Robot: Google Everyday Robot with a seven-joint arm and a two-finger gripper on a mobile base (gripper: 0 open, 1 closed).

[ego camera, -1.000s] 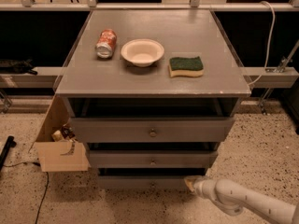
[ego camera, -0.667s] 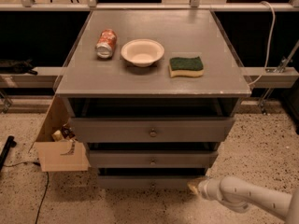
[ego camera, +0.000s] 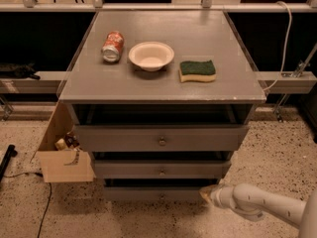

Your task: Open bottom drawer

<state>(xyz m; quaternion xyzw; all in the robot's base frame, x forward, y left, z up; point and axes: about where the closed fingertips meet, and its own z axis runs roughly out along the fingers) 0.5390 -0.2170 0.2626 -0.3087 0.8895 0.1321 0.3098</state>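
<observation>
Grey-painted, the bottom drawer [ego camera: 148, 193] is sitting lowest in the cabinet [ego camera: 225, 88], its long front running side to side, while the gripper [ego camera: 210, 194], grasp state impossible to tell, is hovering at that front's right end, the centre lying leftward.

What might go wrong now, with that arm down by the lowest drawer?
1. The claw is at the right end of the bottom drawer, far from its centre; pulling there might skew and jam it, or the claw may slip off.
2. The middle drawer sits just above, so the claw might catch that one instead.
3. A hard tug may shake the cabinet, and the can lying on its side on top could roll.
</observation>
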